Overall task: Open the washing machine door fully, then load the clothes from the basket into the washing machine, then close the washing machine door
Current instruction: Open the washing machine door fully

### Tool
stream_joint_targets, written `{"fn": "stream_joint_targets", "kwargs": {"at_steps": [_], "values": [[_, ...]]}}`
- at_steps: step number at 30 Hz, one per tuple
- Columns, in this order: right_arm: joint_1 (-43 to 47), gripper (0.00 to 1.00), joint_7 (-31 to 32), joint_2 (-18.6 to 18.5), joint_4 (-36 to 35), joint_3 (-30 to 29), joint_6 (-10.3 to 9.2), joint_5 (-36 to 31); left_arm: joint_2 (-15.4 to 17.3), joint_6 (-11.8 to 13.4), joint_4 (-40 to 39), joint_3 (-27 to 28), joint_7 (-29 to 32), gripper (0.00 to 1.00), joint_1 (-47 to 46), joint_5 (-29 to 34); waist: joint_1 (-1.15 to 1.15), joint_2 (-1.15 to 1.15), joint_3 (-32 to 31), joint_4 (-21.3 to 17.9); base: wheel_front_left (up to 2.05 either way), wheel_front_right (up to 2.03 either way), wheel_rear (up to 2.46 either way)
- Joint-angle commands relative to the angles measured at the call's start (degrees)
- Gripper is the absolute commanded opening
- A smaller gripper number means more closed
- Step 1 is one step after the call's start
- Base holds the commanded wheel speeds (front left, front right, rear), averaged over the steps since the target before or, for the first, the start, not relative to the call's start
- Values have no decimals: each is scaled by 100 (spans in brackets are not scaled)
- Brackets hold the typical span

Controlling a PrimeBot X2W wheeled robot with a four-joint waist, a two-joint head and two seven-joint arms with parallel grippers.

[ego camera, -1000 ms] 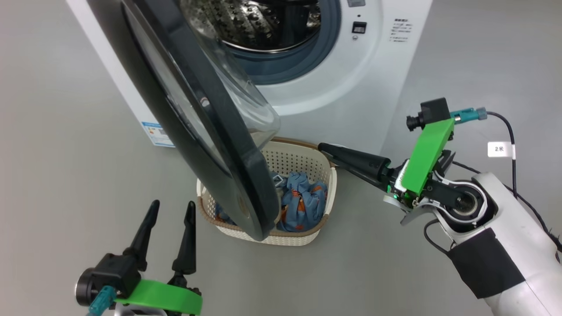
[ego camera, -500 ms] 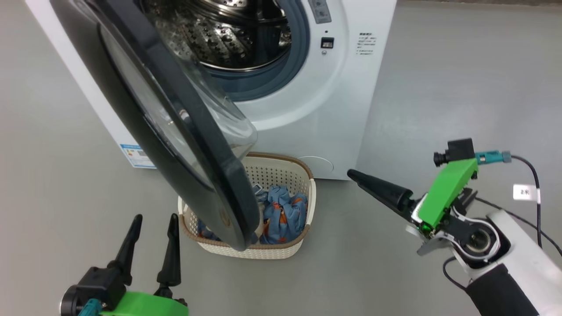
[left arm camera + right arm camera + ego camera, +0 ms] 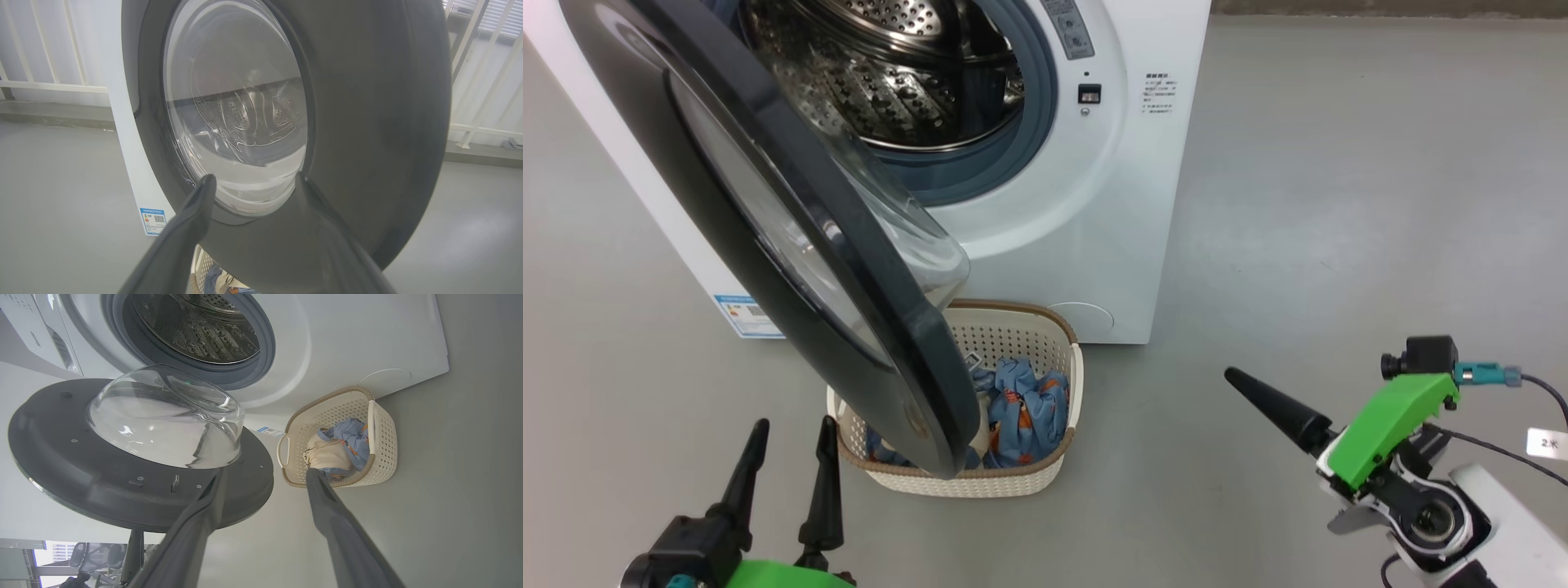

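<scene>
Black-rimmed door (image 3: 768, 229) hangs half open above the basket (image 3: 980, 483) of clothes (image 3: 1025, 404); left gripper (image 3: 794, 425) and right gripper (image 3: 1240, 380) gape wide, empty. Best push the door's edge steadily outward until it clears the basket

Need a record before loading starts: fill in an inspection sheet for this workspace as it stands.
surface: smooth grey floor.
job's things: washing machine with its door swung open; no garments seen in the steel drum. The basket stands on the floor at the machine's front and holds the blue printed clothes and a cream cloth.
clutter: nothing seen.
grippers: left gripper, jaws open and empty, in front of the door; right gripper, jaws open and empty, to the basket's right.
cables: cable with teal plug and white tag at the right wrist.
surroundings: white railing behind the machine.
</scene>
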Motion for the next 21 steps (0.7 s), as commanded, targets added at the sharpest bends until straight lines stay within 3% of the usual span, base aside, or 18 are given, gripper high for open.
{"fn": "stream_joint_targets", "kwargs": {"at_steps": [1, 9, 17, 21], "values": [[66, 100, -163, -144, -84, 146, 34, -136, 113, 2, -139, 209, -61, 100, -34, 64, 0, 0, -25, -24, 0, 0, 0], [175, 100, -1395, -424, 361, 856, 34, -801, 109, 2, -118, 254, -61, 100, 38, 68, 0, 0, -94, -83, 0, 0, 0], [-10, 100, -3004, -704, 804, 1773, 34, -1451, 102, 2, -109, 260, -61, 100, 58, 70, 0, 0, -117, -94, 0, 0, 0], [-155, 100, -3286, -742, 1026, 1906, 34, -1823, 94, 2, -115, 268, -61, 100, 66, 75, 0, 0, -116, -91, 0, 0, 0]]}}
